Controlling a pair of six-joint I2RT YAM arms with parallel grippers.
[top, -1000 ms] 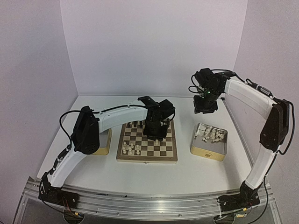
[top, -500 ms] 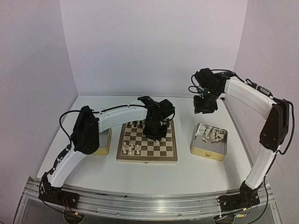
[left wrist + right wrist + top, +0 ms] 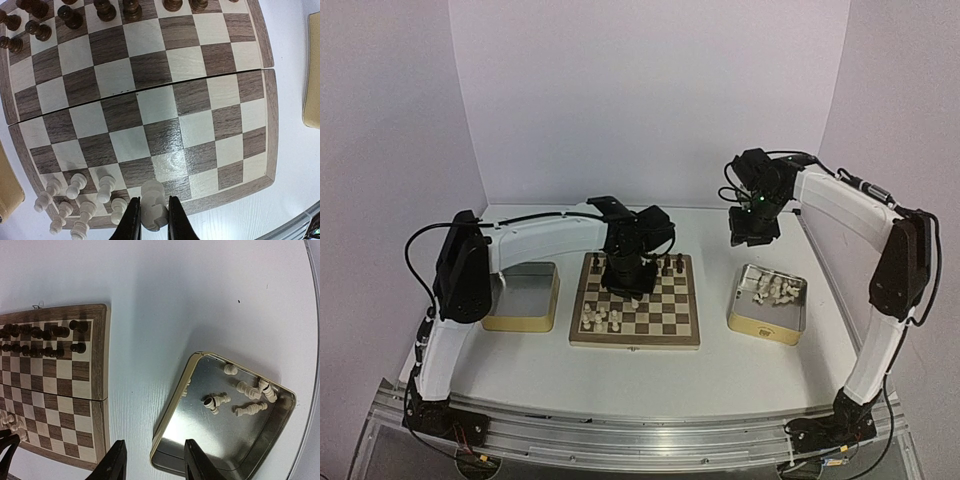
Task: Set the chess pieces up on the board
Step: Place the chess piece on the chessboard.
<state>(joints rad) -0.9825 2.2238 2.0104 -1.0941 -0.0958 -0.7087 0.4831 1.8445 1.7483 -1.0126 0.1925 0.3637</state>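
Cream chess piece (image 3: 153, 207), clenched in the left gripper (image 3: 151, 201) jaws, has swung left over the board (image 3: 150, 95) for placement; right gripper (image 3: 154, 460) jaws hang released.

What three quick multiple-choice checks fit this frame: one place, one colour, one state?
1. Where do the loose pieces off the board lie?
A. on the bare table
B. in the tin left of the board
C. in the tin right of the board

2. What colour is the piece in the left gripper?
A. cream
B. dark brown
C. red

3. How is the right gripper?
A. shut on a piece
B. open, holding nothing
C. resting inside a tin

Key:
1 C, the right wrist view shows them lying on that tin's floor.
2 A, a pale piece is clamped in it.
3 B, its jaws stand apart with nothing between.
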